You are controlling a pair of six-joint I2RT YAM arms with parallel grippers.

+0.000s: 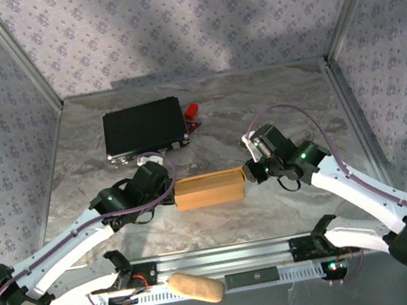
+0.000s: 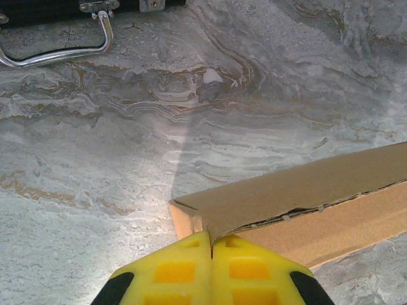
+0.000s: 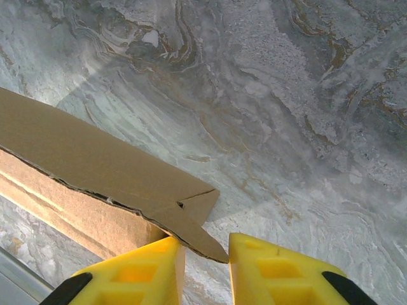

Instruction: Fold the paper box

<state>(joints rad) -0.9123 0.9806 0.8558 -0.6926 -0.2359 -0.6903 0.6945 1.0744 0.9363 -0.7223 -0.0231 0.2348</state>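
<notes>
brown cardboard paper box (image 1: 208, 190) is held crosswise above the marbled table (image 1: 297, 107) between the arms, left gripper (image 2: 211, 236) shut at its left end, right gripper (image 3: 206, 241) parted around its right corner.

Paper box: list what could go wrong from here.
1. The right gripper has its jaws open around just the tip of the box end flap. Closing there could crumple the flap or slip off it.
2. The left gripper is shut at the opposite corner, and a firm hold on cardboard cannot be confirmed. The box could pivot or drop onto the table.
3. The long seam gapes, so the top panel may spring open.
</notes>
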